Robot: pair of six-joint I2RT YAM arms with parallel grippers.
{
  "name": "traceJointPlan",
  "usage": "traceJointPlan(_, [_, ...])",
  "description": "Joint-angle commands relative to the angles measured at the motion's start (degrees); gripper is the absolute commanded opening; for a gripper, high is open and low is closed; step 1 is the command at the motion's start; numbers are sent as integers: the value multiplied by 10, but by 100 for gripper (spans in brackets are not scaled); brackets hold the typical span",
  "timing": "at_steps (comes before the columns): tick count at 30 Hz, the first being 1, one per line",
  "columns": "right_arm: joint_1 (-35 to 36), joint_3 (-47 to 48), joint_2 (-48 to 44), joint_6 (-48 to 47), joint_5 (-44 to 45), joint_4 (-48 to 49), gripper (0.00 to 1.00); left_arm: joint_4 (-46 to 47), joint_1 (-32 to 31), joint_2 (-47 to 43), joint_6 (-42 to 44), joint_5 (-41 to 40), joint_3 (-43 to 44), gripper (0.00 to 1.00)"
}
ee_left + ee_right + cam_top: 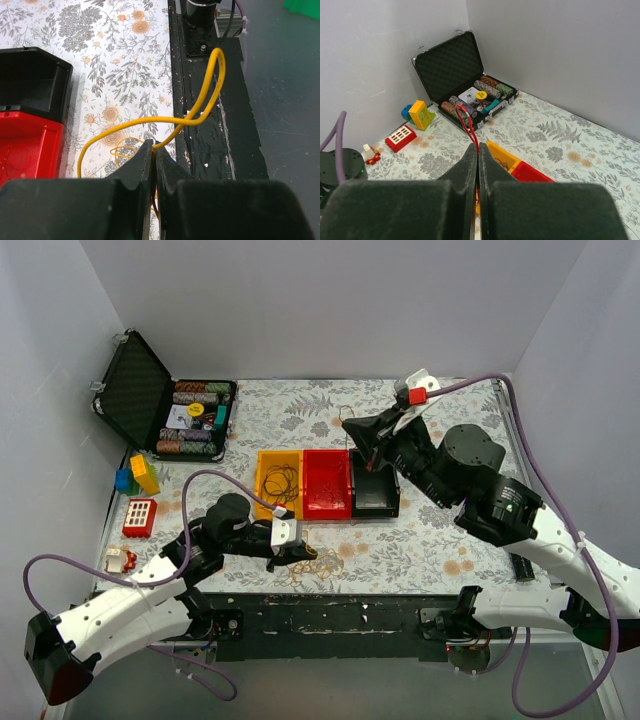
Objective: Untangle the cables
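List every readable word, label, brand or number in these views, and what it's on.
No text is legible in any view. Candidates:
White card pack in the chip case: print too small to read.
Yellow disc in the same case: markings blurred.
Round mark on the right arm: too small to read.

Arms: white links (pixel 120 610), blk joints (pixel 232 513), lilac cables (pixel 213 473).

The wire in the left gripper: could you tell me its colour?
The wire is yellow; left wrist view.
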Motion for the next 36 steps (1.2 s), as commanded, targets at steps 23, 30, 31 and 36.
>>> traceJointPlan(23, [-172, -147, 195, 0, -27, 237, 1, -27, -7, -2, -10, 5, 71, 0])
traceJointPlan(30, [-175, -104, 304, -13, -4, 248, 1, -37, -7, -6, -5, 2, 81, 0])
traceJointPlan(31, [-175, -98, 316, -16, 2, 247, 1, -39, -7, -7, -5, 1, 80, 0])
traceJointPlan(36, [-174, -75, 367, -33, 50, 219, 1, -43, -7, -11, 3, -3, 82, 0])
